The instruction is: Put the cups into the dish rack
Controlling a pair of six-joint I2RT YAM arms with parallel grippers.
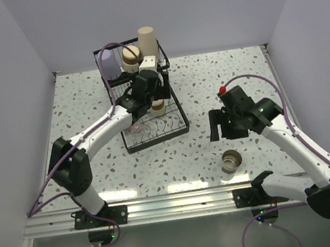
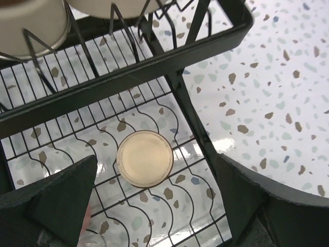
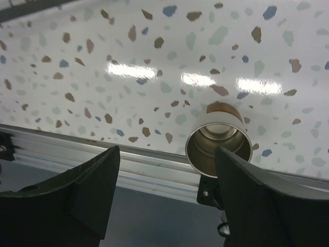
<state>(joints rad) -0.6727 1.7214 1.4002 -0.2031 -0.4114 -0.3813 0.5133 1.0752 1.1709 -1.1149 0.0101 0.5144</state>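
The black wire dish rack (image 1: 180, 124) stands at the table's middle back. Its upper basket (image 2: 128, 77) holds a lavender cup (image 1: 109, 64), a tall beige cup (image 1: 146, 40) and a short tan cup (image 1: 131, 56). My left gripper (image 1: 149, 98) (image 2: 154, 206) hangs open over the lower tray (image 2: 169, 200). A short tan cup (image 2: 144, 158) stands there base up, apart from both fingers. A clear glass rim (image 2: 90, 236) shows beside it. A short tan-and-metallic cup (image 1: 232, 160) (image 3: 218, 146) stands mouth up near the front edge. My right gripper (image 1: 223, 124) (image 3: 167, 175) is open above it, empty.
An aluminium rail (image 1: 176, 205) (image 3: 103, 154) runs along the table's near edge, just in front of the metallic cup. White walls close in the left, back and right sides. A small red thing (image 1: 223, 89) sits by the right arm's wrist.
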